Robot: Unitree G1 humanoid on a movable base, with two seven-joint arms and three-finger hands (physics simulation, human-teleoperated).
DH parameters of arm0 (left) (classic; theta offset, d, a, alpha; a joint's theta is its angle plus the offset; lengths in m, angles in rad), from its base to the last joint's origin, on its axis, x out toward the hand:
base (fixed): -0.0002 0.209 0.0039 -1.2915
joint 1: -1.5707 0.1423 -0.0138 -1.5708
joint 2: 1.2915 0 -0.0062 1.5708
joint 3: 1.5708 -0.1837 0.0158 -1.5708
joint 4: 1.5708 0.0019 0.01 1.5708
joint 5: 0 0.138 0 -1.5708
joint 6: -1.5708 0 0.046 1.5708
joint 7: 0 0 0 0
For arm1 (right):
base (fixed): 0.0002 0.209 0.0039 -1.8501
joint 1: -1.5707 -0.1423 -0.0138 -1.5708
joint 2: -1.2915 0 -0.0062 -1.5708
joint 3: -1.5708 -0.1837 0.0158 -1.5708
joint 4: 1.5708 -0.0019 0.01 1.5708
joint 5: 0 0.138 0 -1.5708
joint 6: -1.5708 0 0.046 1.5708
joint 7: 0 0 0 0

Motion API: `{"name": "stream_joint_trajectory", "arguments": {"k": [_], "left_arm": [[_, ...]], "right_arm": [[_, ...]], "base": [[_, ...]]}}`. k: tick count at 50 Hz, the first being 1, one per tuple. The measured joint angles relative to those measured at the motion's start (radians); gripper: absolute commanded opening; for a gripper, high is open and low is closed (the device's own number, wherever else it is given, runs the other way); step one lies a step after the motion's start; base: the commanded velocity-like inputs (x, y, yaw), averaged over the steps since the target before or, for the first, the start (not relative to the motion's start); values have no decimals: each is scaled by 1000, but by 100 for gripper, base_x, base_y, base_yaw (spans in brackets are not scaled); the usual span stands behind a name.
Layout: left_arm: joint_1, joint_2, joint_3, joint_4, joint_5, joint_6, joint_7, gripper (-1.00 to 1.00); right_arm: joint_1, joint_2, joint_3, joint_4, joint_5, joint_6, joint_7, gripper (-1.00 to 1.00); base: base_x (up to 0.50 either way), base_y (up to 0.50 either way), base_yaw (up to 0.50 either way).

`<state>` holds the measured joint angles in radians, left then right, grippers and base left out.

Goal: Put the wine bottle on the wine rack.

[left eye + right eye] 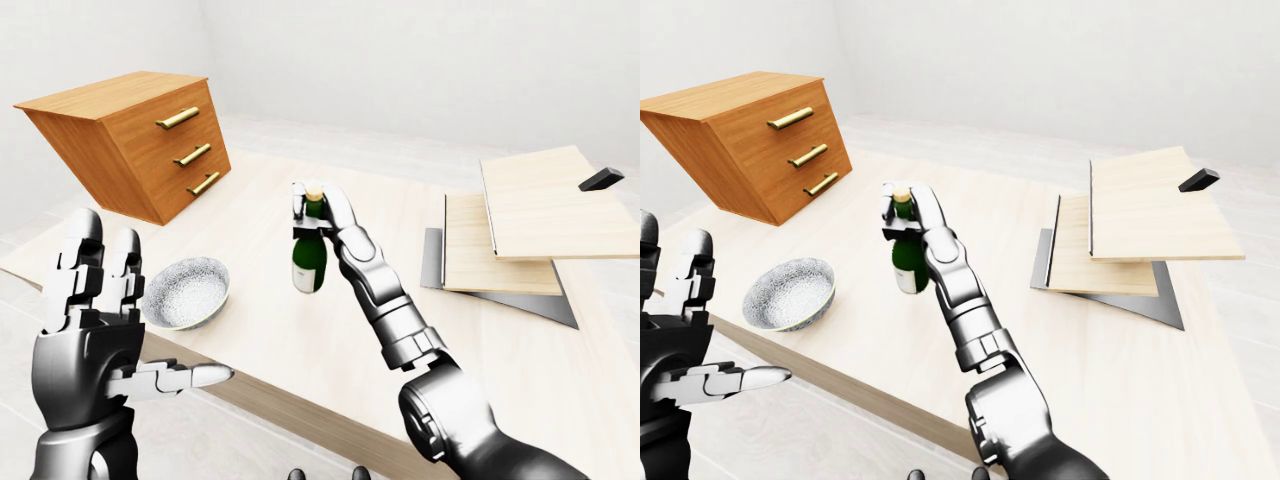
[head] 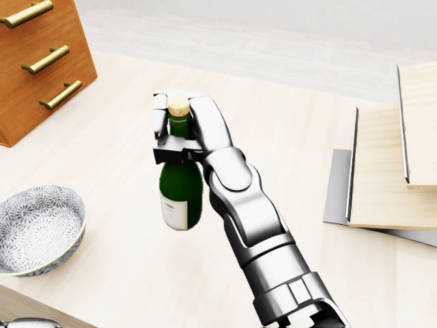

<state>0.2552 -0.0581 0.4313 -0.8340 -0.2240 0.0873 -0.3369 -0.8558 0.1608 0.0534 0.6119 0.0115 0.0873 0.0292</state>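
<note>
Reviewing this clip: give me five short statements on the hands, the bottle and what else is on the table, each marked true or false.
1. The right hand has its fingers closed round the neck of the wine bottle. True.
2. The bottle lies on its side on the table. False: it hangs upright from the hand.
3. The left hand holds the bowl. False: it is open and empty, apart from the bowl.
4. In the head view, the bowl sits to the left of the bottle. True.
5. The bottle has no stopper. False: a cork shows at its top.
</note>
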Motion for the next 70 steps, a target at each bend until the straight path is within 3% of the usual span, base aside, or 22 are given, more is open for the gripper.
{"name": "stream_joint_trajectory", "arguments": {"k": [15, 31, 70], "left_arm": [[7, -4, -14, 10, 5, 0, -1, 100], [12, -5, -17, 16, 4, 0, -2, 100], [11, -3, 7, 12, -11, 0, -4, 100]], "right_arm": [[-77, -63, -63, -53, 94, 0, -44, -100], [-213, -197, -133, -16, 224, 0, -116, -100], [-611, -532, -230, 501, 383, 0, -106, -100]], "base": [[0, 0, 0], [0, 0, 0], [0, 0, 0]]}}
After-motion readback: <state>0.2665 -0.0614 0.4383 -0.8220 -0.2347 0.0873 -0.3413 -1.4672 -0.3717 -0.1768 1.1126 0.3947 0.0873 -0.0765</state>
